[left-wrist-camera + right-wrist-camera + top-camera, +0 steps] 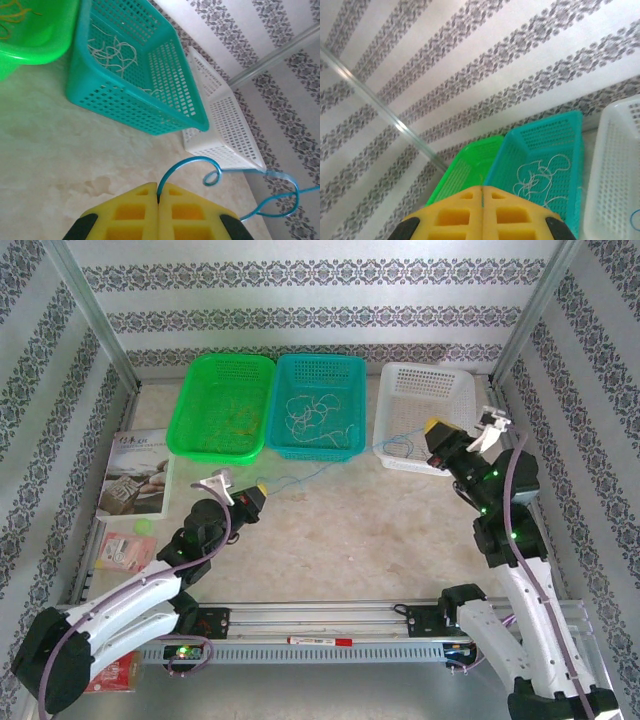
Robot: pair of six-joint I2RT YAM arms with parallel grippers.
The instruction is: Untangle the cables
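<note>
A pale blue cable [194,159], thin and springy, is pinched at one end between the closed fingers [135,212] of the left gripper [158,194], over the middle of the table. From there it arcs up, curls into a small loop, then a wider one. It stretches on toward the white basket [395,390] at the table's far edge. Whitish cables [318,412] lie tangled in loose loops inside the teal basket [285,380]. Yellowish cables [240,418] lie curled in the green basket [190,405] beside it.

Setting: enclosed robot test booth, lab-type. Aluminium frame posts [103,325], floral-striped wallpaper panels [320,300], marble-look tabletop [340,540], aluminium mounting rail [320,613] carrying left arm [125,610] and right arm [520,580].
</note>
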